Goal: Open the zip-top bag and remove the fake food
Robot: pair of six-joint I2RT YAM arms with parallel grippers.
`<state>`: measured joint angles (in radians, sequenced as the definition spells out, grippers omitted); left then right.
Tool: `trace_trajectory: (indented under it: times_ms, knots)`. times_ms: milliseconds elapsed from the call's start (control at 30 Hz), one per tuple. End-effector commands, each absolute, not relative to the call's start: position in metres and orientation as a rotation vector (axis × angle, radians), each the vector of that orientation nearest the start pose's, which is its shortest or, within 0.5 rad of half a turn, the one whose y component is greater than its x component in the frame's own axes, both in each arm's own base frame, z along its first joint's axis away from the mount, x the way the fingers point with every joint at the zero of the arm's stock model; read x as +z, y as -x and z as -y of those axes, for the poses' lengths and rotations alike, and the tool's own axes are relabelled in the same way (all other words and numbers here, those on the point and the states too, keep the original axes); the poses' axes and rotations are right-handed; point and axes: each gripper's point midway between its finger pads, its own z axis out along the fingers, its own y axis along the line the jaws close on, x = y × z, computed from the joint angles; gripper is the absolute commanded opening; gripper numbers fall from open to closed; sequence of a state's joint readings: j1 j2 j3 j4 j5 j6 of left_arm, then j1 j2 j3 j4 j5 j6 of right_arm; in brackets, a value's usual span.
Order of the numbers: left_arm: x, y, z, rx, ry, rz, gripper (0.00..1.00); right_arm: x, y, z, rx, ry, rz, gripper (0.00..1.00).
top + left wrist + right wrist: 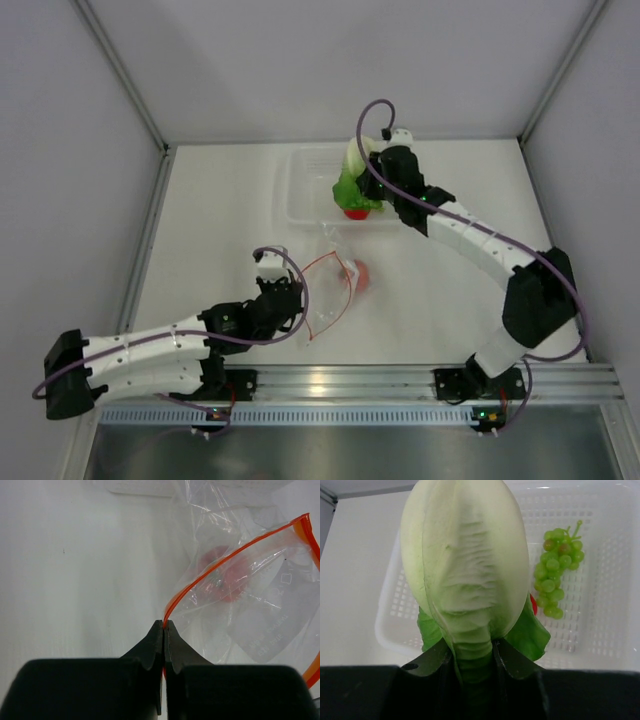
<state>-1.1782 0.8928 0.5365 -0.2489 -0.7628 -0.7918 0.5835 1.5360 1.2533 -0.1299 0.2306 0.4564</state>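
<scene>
The right tool (pixel 472 652) is clamped on the narrow middle of the lettuce (pixel 465 565), holding it above the tray (pixel 615 580). The grape bunch (pixel 555 570) lies inside the tray, and a red tomato (pixel 356 212) shows under the leaves. The left tool (pixel 164 625) is pinched tight on the orange zip strip (pixel 220 565) of the zip-top bag (pixel 260 630), which lies on the bench (pixel 220 220) just in front of the tray with a red fruit (pixel 222 577) inside. If let go here, the lettuce may land on the tomato and tip over the tray's rim. The thin strip may also slip from the left tool, so the bag mouth sags closed around the fruit
</scene>
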Motion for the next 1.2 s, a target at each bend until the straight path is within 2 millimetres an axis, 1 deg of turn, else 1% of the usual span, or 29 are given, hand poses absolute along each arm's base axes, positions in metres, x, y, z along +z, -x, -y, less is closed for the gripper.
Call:
trace_trajectory:
  times_ms: [0,33,67,133,167,200,233,267,300,333,367,433,467,533,567,633,667,733,767,800,833,867,933,967,1033,1067,1100,1133,1167]
  knots:
    - [0.158,-0.196,0.217,-0.464,0.018,-2.001,0.00,0.247,-0.444,-0.272,0.526,0.001,-1.960,0.07]
    - [0.159,-0.196,0.217,-0.466,0.015,-2.002,0.00,0.242,-0.451,-0.279,0.537,0.002,-1.966,0.08]
    - [0.159,-0.196,0.217,-0.462,0.012,-2.004,0.00,0.229,-0.461,-0.293,0.564,0.005,-1.994,0.12]
    - [0.159,-0.196,0.217,-0.458,0.007,-2.007,0.00,0.217,-0.469,-0.306,0.579,0.016,-2.026,0.15]
    - [0.160,-0.196,0.217,-0.463,0.008,-2.005,0.00,0.226,-0.476,-0.316,0.601,0.026,-2.008,0.17]
    - [0.161,-0.196,0.217,-0.462,0.004,-2.004,0.00,0.207,-0.482,-0.324,0.589,0.042,-2.039,0.28]
    - [0.161,-0.196,0.217,-0.461,0.003,-2.004,0.00,0.203,-0.481,-0.334,0.590,0.064,-2.050,0.39]
    - [0.163,-0.196,0.217,-0.463,0.002,-2.001,0.00,0.204,-0.488,-0.342,0.583,0.083,-2.042,0.62]
    - [0.163,-0.195,0.217,-0.463,-0.002,-2.003,0.00,0.205,-0.488,-0.349,0.584,0.097,-2.043,0.80]
    - [0.163,-0.195,0.217,-0.459,-0.005,-2.005,0.00,0.202,-0.487,-0.351,0.572,0.106,-2.064,0.89]
    - [0.167,-0.195,0.217,-0.459,-0.008,-2.004,0.00,0.211,-0.491,-0.353,0.577,0.106,-2.046,0.99]
    - [0.170,-0.195,0.215,-0.454,-0.009,-2.002,0.00,0.222,-0.491,-0.349,0.562,0.107,-2.025,0.99]
    - [0.172,-0.194,0.213,-0.457,-0.010,-1.998,0.00,0.238,-0.488,-0.343,0.549,0.107,-1.998,0.99]
    - [0.179,-0.194,0.212,-0.467,-0.003,-1.986,0.00,0.255,-0.482,-0.332,0.527,0.104,-1.971,0.99]
    - [0.182,-0.194,0.210,-0.476,0.000,-1.979,0.00,0.272,-0.473,-0.321,0.514,0.103,-1.940,0.99]
    - [0.190,-0.194,0.210,-0.495,0.009,-1.965,0.00,0.291,-0.460,-0.311,0.525,0.098,-1.903,0.99]
    - [0.194,-0.194,0.209,-0.505,0.013,-1.954,0.00,0.302,-0.443,-0.302,0.562,0.072,-1.884,0.99]
    - [0.202,-0.195,0.206,-0.507,0.031,-1.937,0.00,0.316,-0.426,-0.298,0.668,0.064,-1.849,0.99]
    - [0.206,-0.196,0.204,-0.509,0.044,-1.929,0.00,0.317,-0.394,-0.303,0.810,0.148,-1.852,0.99]
    - [0.209,-0.197,0.202,-0.503,0.055,-1.921,0.00,0.333,-0.386,-0.303,0.894,0.158,-1.775,0.99]
    - [0.213,-0.200,0.193,-0.456,0.088,-1.907,0.00,0.336,-0.376,-0.296,0.951,0.145,-1.751,0.99]
    - [0.215,-0.202,0.189,-0.437,0.111,-1.902,0.00,0.331,-0.351,-0.290,1.056,0.118,-1.753,0.99]
    - [0.220,-0.205,0.183,-0.395,0.117,-1.899,0.00,0.331,-0.333,-0.283,1.124,0.092,-1.746,0.99]
    - [0.227,-0.206,0.183,-0.385,0.116,-1.893,0.00,0.332,-0.311,-0.282,1.189,0.116,-1.754,0.96]
    - [0.236,-0.209,0.181,-0.371,0.114,-1.889,0.00,0.331,-0.290,-0.282,1.246,0.138,-1.760,0.93]
    - [0.244,-0.210,0.180,-0.355,0.099,-1.889,0.00,0.333,-0.274,-0.277,1.273,0.136,-1.753,0.92]
    - [0.248,-0.211,0.180,-0.345,0.092,-1.891,0.00,0.332,-0.267,-0.274,1.281,0.134,-1.753,0.92]
    - [0.246,-0.211,0.178,-0.300,0.050,-1.909,0.00,0.331,-0.253,-0.268,1.282,0.134,-1.760,0.91]
    - [0.260,-0.212,0.180,-0.304,0.049,-1.899,0.00,0.328,-0.247,-0.265,1.272,0.129,-1.780,0.90]
